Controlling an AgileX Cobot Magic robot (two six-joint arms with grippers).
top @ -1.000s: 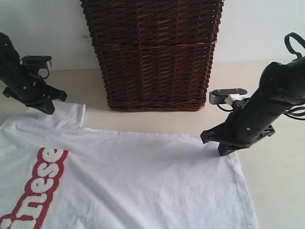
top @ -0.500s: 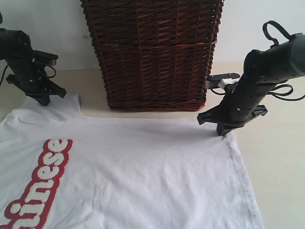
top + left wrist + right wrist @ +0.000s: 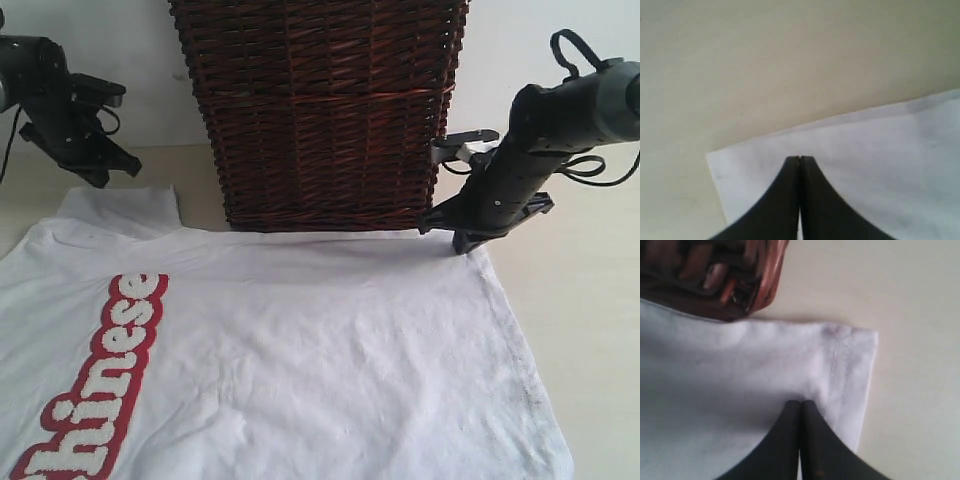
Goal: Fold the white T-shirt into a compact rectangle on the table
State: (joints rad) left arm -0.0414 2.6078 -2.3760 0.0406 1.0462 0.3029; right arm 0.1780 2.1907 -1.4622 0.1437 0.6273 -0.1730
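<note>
The table (image 3: 590,300) bears the white T-shirt (image 3: 320,350), spread flat before the wicker basket (image 3: 320,110), red-outlined letters on its chest. The basket's inside is hidden. The right gripper (image 3: 466,244), jaws together, meets the hem corner right of the basket. The left gripper (image 3: 97,181), jaws together, hangs left of it.

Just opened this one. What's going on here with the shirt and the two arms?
The white T-shirt lies spread flat and unfolded on the table, its far edge up against a dark wicker basket. The right gripper, shut, has its tips down at the shirt's hem corner beside the basket; whether it pinches cloth cannot be told. The left gripper, also shut, hangs near the sleeve on the other side, apart from it and holding nothing. No fold has been made yet.
</note>
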